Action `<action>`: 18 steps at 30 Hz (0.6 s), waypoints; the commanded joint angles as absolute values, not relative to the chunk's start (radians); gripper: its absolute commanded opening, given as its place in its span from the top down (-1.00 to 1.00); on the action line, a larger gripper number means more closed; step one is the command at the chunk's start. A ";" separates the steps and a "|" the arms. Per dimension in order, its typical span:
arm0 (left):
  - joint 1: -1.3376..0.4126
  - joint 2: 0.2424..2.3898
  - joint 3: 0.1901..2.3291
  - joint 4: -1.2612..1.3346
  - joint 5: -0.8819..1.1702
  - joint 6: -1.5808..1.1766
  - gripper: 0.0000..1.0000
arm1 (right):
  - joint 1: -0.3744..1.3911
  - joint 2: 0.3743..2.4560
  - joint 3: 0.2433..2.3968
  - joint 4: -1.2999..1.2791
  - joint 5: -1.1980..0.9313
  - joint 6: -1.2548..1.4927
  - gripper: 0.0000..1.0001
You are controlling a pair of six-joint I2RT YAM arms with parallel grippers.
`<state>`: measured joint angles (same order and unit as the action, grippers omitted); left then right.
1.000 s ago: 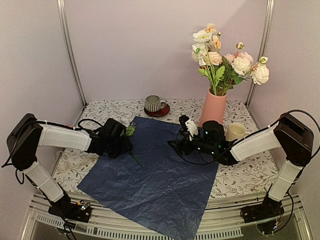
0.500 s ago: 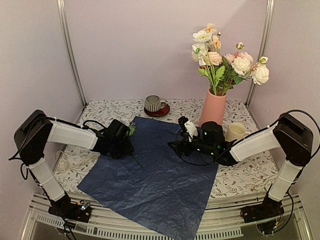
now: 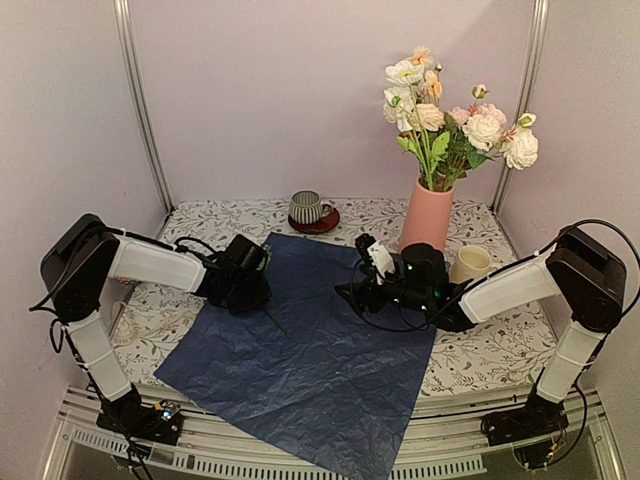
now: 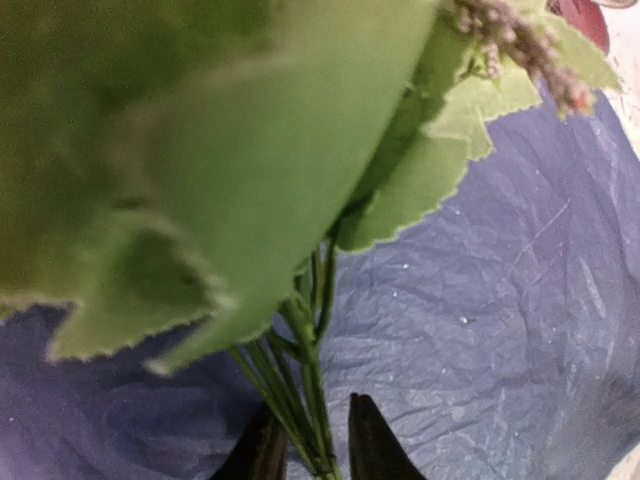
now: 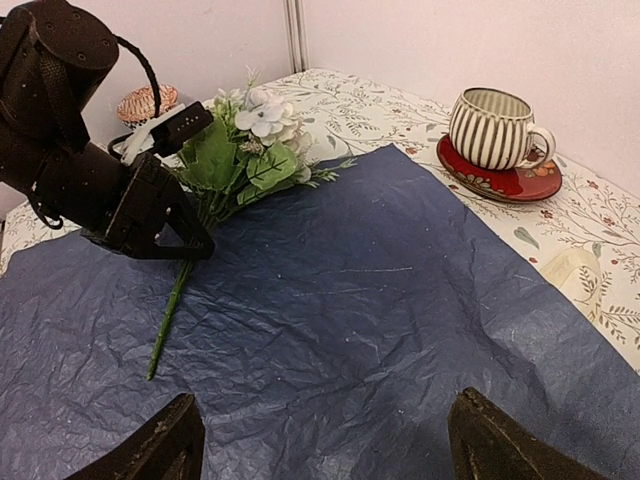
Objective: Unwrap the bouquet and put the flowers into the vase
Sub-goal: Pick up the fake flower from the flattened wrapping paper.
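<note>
In the left wrist view the green leaves (image 4: 200,150) lay so close to the lens that they were blurred and covered most of the picture. Of the left gripper (image 4: 310,458) only the two fingertips (image 4: 372,450) showed, cut by the lower edge. It could not be told if they pressed the stems (image 4: 308,385). From above, the right arm (image 3: 430,275) hid the foot of the vase (image 3: 427,215) and part of the cream mug (image 3: 470,262).
</note>
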<state>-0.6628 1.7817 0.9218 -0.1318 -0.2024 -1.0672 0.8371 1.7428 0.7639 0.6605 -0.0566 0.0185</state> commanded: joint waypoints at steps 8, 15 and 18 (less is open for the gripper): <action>-0.694 1.762 0.985 -0.240 -0.318 -1.079 1.00 | 0.846 1.769 0.796 0.655 -0.029 0.011 -0.72; -0.722 1.645 0.982 -0.305 -0.390 -1.068 1.00 | 0.849 1.775 0.802 0.652 -0.028 0.011 -0.72; -0.747 1.574 0.981 -0.310 -0.433 -1.016 1.00 | 0.850 1.776 0.803 0.650 -0.028 0.011 -0.72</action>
